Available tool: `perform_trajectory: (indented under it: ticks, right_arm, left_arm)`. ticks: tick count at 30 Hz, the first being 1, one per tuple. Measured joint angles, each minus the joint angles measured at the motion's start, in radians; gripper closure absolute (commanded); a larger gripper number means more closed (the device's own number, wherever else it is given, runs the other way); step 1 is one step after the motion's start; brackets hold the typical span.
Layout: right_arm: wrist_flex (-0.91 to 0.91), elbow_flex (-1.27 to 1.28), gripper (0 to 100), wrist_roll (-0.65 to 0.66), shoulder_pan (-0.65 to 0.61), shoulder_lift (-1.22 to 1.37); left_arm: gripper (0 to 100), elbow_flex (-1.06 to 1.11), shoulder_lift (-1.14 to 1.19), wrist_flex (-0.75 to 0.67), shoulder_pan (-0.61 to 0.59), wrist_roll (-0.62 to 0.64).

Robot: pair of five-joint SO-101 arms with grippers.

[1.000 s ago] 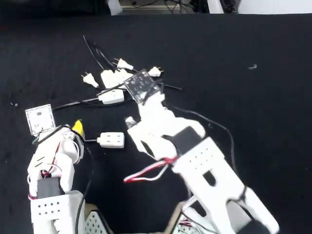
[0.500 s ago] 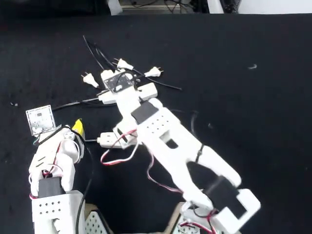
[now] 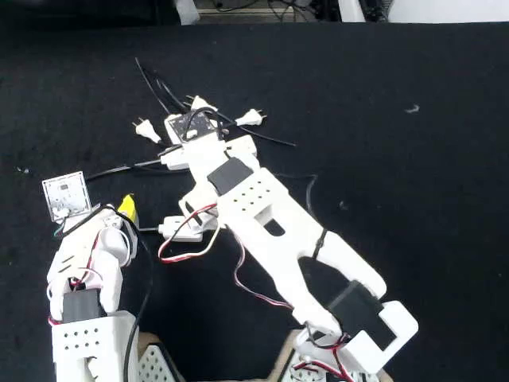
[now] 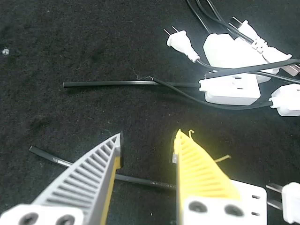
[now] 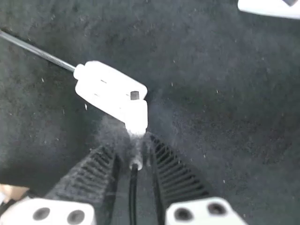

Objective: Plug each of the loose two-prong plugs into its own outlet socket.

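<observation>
White plug, pinched at its cord end by the jaws of the right gripper, is shown lying straight ahead of them, its long axis in line with the jaws and butted against a socket block; the left gripper is held spread, well apart.

Table cloth: plain black.
Outlet sockets: white, black cords.
Loose plugs, eleven o'clock on the cloth: white, silver prongs.
Left gripper: one finger grey, one yellow, both ribbed.
Right gripper: black ribbed fingers.
Held plug: white.
</observation>
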Motion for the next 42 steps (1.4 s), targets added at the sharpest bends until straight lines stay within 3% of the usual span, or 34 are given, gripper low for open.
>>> perform_trajectory:
  ticks: [12, 20, 29, 33, 42]
  right_arm:
    - [0.150, 0.080, 98.8, 0.189, -0.014, -0.178]
    - [0.385, 0.021, 98.8, 0.345, 0.169, -0.187]
    - [0.446, 0.006, 98.8, 0.410, 0.262, -0.170]
    - [0.448, 0.006, 98.8, 0.443, 0.293, -0.222]
    - [0.448, 0.143, 98.8, 0.466, 0.315, -0.345]
  left_arm:
    - [81, 0.000, 0.000, 0.000, 0.002, 0.002]
    - [81, 0.000, 0.000, 0.040, 0.066, -0.046]
    - [81, 0.000, 0.009, 0.052, 0.123, -0.089]
    - [81, -0.048, 0.138, 0.052, 0.124, -0.110]
    - [81, -0.334, 0.674, 0.051, 0.190, -0.112]
